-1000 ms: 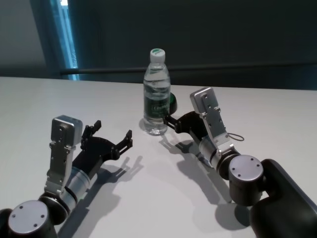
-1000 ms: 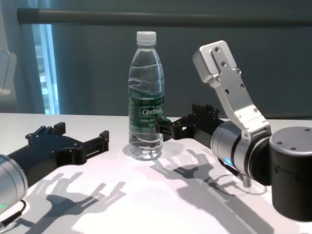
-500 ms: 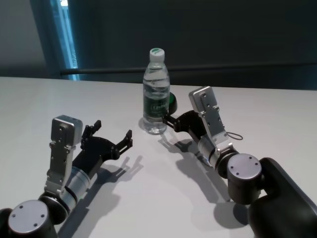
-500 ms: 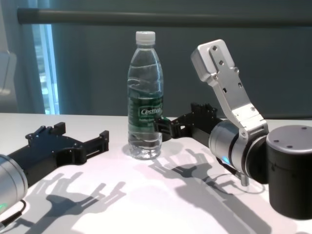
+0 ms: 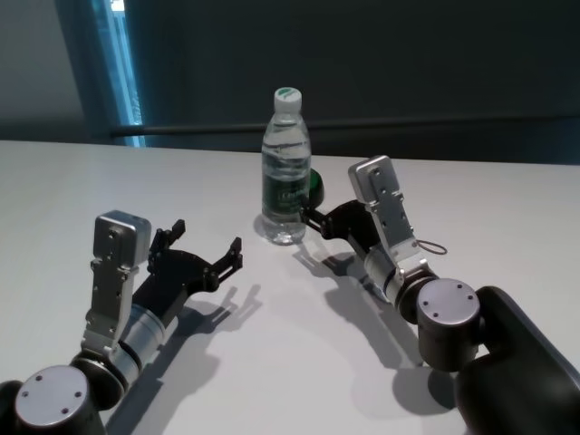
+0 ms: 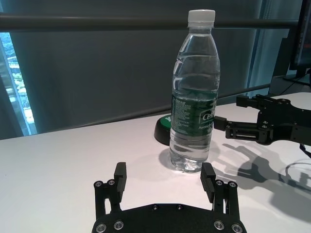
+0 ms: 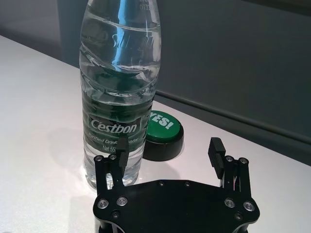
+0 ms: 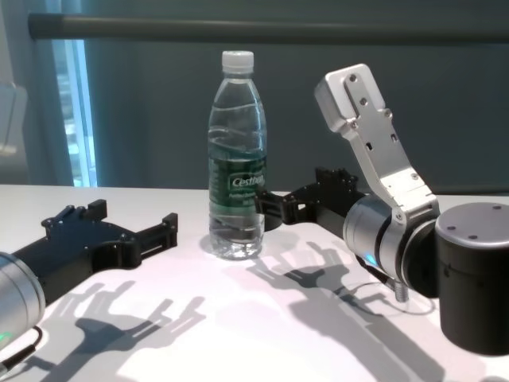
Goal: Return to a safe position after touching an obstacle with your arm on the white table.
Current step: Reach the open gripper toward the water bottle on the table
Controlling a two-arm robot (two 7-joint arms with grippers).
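Observation:
The clear water bottle [image 5: 285, 172] with a white cap and dark green label stands upright on the white table [image 5: 127, 177]. It also shows in the chest view [image 8: 236, 159], the left wrist view [image 6: 194, 97] and the right wrist view [image 7: 119, 82]. My right gripper [image 5: 314, 218] is open and empty, low over the table just right of the bottle's base, with one finger [image 7: 123, 148] close against the label. I cannot tell whether they touch. My left gripper [image 5: 208, 240] is open and empty, resting left of the bottle and apart from it.
A black button with a green "YES!" top [image 7: 163, 128] sits on the table just behind the bottle, also in the head view [image 5: 314, 188]. A thin cable loop [image 5: 435, 249] lies by my right forearm. A dark rail and wall run behind the table's far edge.
My right arm first shifted left toward the bottle, then drew back slightly to the right. The bottle stays upright, almost in place. My left arm has not moved.

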